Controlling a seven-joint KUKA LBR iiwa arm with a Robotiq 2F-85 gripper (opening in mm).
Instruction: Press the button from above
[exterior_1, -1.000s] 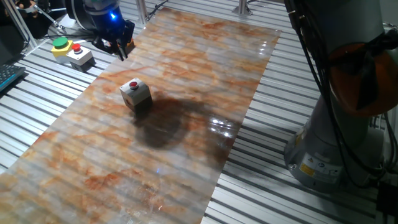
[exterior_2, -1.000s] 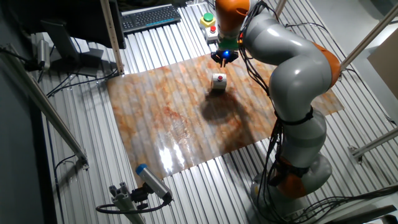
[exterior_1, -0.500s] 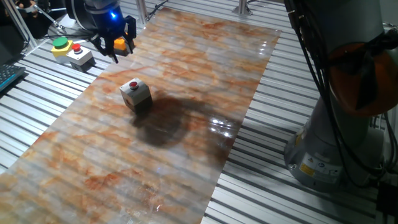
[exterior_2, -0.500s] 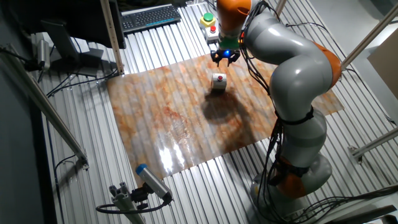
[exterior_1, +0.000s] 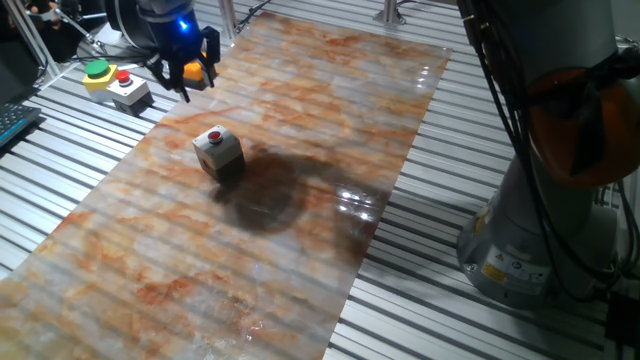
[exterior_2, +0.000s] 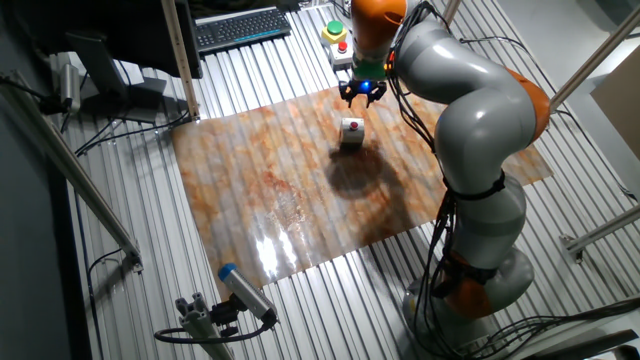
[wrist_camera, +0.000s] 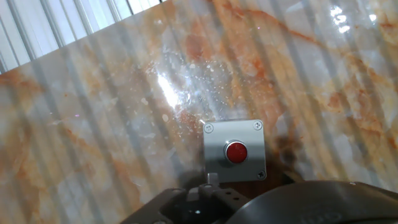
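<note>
The button (exterior_1: 215, 136) is a small red cap on a grey-white cube that stands on the marbled board (exterior_1: 300, 230) left of centre. It also shows in the other fixed view (exterior_2: 353, 126) and in the hand view (wrist_camera: 236, 152), low and right of centre. My gripper (exterior_1: 186, 80) hovers above the board's far left edge, behind and apart from the button box. In the other fixed view the gripper (exterior_2: 363, 95) hangs just beyond the box. Its two fingers stand apart with a gap between them, holding nothing. The hand view shows only the dark body of the hand at the bottom edge.
A yellow box with a green button (exterior_1: 97, 70) and a grey box with a red button (exterior_1: 124, 86) sit off the board at the far left, close to my gripper. A keyboard (exterior_2: 240, 27) lies beyond. The arm's base (exterior_1: 520, 230) stands right of the board.
Since a second ago the fingers have spread from a narrow dark point into two prongs, and the hand has stayed in place. The button box has not moved.
</note>
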